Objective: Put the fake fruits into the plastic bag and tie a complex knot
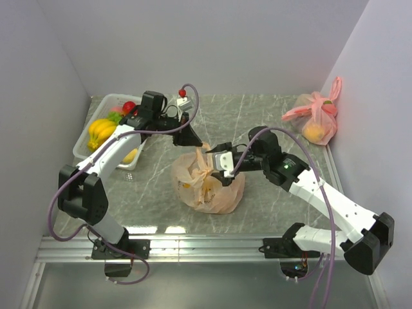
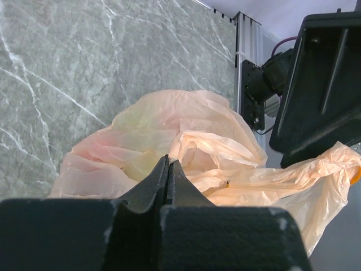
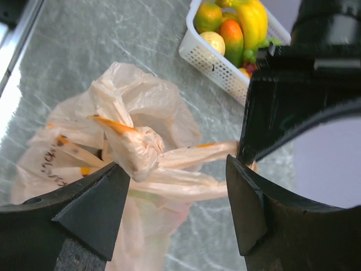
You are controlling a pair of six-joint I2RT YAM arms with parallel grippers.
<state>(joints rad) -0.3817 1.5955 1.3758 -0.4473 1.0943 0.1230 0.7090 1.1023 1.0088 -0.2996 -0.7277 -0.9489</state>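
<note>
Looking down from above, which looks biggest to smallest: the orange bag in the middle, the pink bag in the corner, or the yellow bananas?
Largest: the peach-orange bag.
Next: the pink bag, though it lies farther from the camera.
Smallest: the bananas.

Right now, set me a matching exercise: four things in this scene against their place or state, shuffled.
1 left gripper
2 right gripper
3 pink bag
4 basket

A far left, holds fruits
B open, astride the peach bag's twist
C shut on the peach bag's handle
D far right corner

Pairs: 1-C, 2-B, 3-D, 4-A
</note>
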